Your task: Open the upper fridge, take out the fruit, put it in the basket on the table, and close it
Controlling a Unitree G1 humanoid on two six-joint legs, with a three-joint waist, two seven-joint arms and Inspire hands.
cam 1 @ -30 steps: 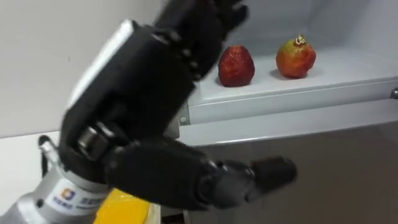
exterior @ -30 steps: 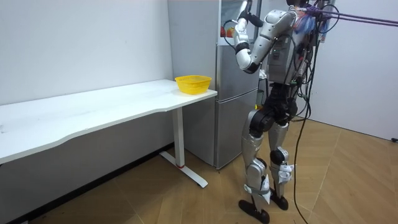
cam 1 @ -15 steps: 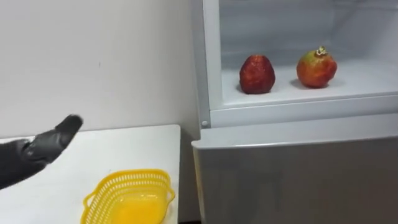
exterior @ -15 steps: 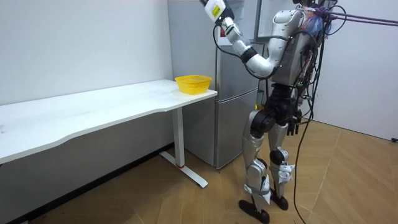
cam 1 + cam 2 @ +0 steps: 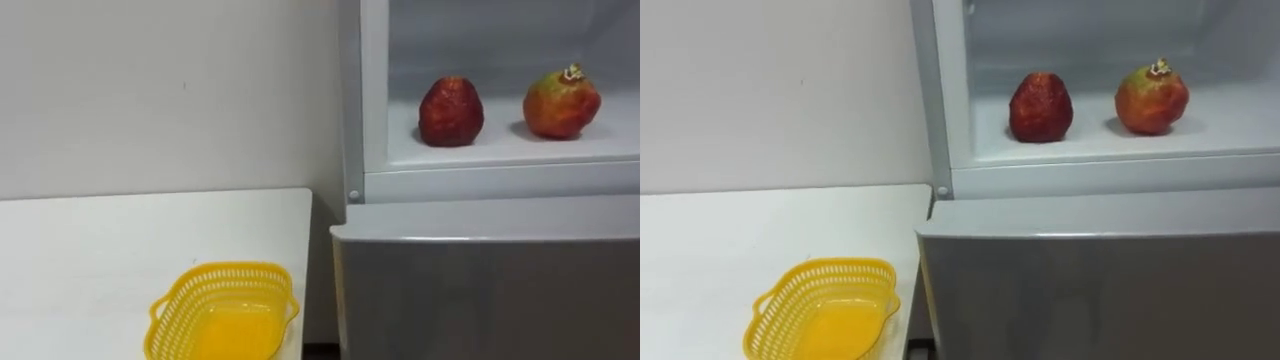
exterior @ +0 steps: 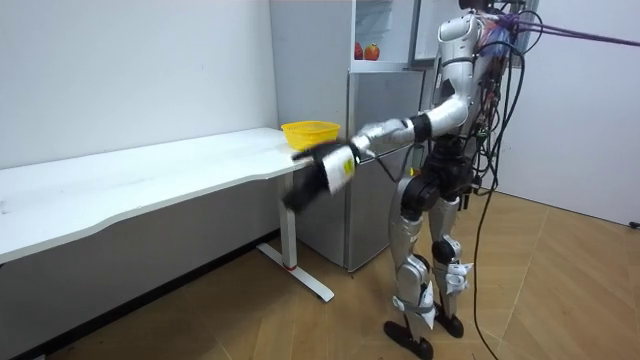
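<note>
Grey fridge (image 6: pixel 385 150), upper compartment open, stands beyond the left hand (image 6: pixel 302 190), which reaches out low beside the white worktop (image 6: pixel 150 175), a little above its height, fingers too blurred to tell, while high above it the dark red fruit (image 5: pixel 451 112) and pomegranate (image 5: pixel 562 103) sit on the fridge shelf.

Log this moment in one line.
upper fridge: open | red fruit, pomegranate: on shelf | yellow basket: on table | left hand: low, by table
</note>
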